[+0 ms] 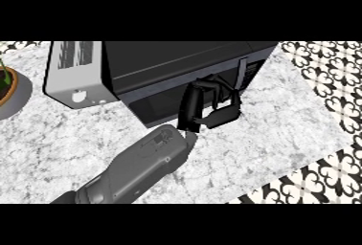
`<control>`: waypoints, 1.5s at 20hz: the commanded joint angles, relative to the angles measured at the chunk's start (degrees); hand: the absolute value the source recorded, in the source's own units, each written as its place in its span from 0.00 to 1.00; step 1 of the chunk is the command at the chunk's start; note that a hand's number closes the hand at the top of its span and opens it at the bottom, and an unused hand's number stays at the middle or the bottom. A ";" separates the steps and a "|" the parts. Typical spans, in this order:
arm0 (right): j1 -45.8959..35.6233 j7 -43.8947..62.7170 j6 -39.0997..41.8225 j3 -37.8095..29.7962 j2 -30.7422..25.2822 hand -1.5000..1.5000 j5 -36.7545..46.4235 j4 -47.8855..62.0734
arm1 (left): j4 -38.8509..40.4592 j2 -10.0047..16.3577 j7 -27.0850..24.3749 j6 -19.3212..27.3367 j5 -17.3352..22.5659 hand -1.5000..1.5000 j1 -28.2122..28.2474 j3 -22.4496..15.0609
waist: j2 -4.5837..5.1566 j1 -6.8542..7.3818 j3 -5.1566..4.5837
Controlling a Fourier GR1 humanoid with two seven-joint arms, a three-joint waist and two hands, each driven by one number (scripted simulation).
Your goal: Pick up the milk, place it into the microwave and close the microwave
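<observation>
One arm in shot only, with the left robot hand (191, 107) right at the front of the microwave (176, 57). It's black on black, so honestly I can't tell whether it's apart, together or clamped on anything. No milk visible anywhere on the desk (283, 129) either (my guess is it's hidden behind that hand or already inside the microwave, can't say which). The door (74, 72) is shut.

What I'd worry about: if the carton sits too near the front lip, pulling the door open could drag or tip it. Also the forearm (141, 162) lies across the door's path, so swinging the door before the arm clears would probably just jam it into the arm.
</observation>
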 commanded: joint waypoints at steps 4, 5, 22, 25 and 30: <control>-0.68 1.52 -0.59 -0.55 -1.42 0.00 -2.56 0.18 | 4.79 0.02 -1.95 -1.45 2.51 1.00 -3.59 2.28 | 0.97 -0.65 -0.05; -1.12 1.77 -0.32 -0.83 -2.22 0.00 -2.75 -0.04 | 4.92 0.02 -2.38 -1.41 2.65 1.00 -3.68 2.09 | 0.82 -0.50 -0.06; -2.25 4.15 0.45 -1.96 -5.93 0.00 -8.86 -0.85 | 7.44 0.02 -7.03 -2.12 7.06 1.00 -4.39 1.09 | 0.65 -0.68 0.06; -2.33 4.62 1.87 -1.06 -6.55 0.00 -10.36 -0.93 | 7.40 0.02 -8.02 -2.55 7.93 1.00 -3.92 0.44 | 1.00 -0.57 0.06; -2.11 5.45 2.77 -0.19 -7.29 0.00 -12.02 -0.79 | 7.81 0.02 -8.90 -2.56 8.96 1.00 -4.43 0.02 | 1.37 -1.03 0.14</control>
